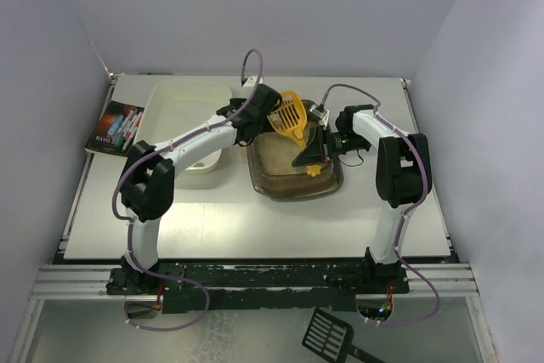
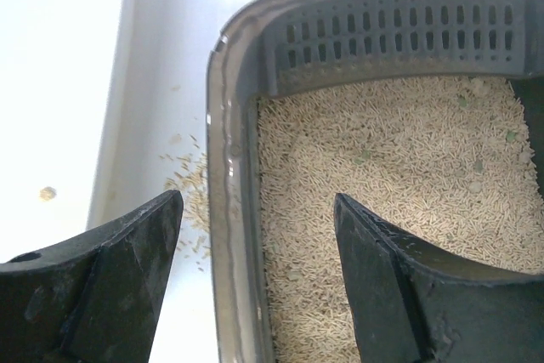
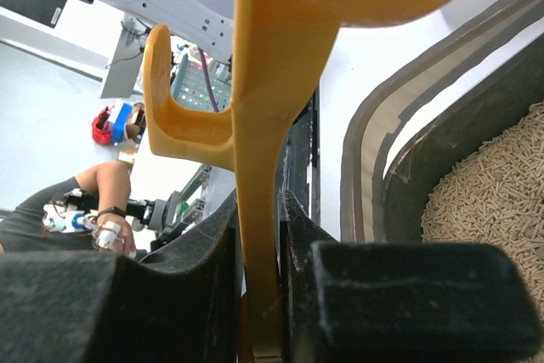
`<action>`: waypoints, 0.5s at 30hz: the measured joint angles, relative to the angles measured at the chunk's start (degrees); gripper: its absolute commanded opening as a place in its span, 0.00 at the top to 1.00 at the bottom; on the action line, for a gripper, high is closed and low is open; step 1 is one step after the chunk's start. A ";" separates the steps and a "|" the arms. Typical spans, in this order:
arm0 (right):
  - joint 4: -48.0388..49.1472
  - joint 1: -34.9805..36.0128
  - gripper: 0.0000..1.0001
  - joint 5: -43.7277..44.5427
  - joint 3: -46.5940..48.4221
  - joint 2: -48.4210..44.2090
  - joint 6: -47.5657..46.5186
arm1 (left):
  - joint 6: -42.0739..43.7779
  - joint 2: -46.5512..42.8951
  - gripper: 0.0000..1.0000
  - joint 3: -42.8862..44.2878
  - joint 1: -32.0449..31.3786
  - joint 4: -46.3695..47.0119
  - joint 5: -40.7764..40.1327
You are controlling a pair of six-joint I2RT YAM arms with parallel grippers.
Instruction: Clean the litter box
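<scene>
The litter box [image 1: 280, 191] is a dark brown translucent tray holding beige litter [image 2: 399, 176] with small grey-green lumps [image 2: 510, 136]. My left gripper [image 1: 253, 121] is open; in the left wrist view [image 2: 257, 200] its fingers straddle the box's side wall [image 2: 223, 210], one outside and one over the litter. My right gripper [image 1: 321, 147] is shut on the handle of a yellow slotted scoop [image 1: 289, 116], which is raised over the far part of the box. In the right wrist view the handle [image 3: 255, 210] stands clamped between the pads, with the box rim [image 3: 365, 150] to the right.
A white plastic tub [image 1: 191, 112] stands left of the litter box. A pack of markers [image 1: 115, 127] lies at the far left. Spilled litter grains [image 2: 191, 193] lie on the table beside the box. A grey slotted panel [image 2: 399, 36] sits at the box's end. A black scoop [image 1: 327, 333] lies below the table's front edge.
</scene>
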 measured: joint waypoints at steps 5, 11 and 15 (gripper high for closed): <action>0.00 0.00 1.00 0.00 -0.02 -0.24 -0.33 | 2.75 -3.19 0.19 0.13 2.14 -1.27 -1.20; 0.02 0.00 1.00 0.00 -0.07 -0.48 -0.44 | 4.52 -5.31 0.20 -0.04 6.36 -2.40 -0.94; 0.00 0.00 1.00 0.07 -0.63 -1.66 -0.70 | 5.79 -5.86 0.22 -0.09 8.83 -2.84 0.68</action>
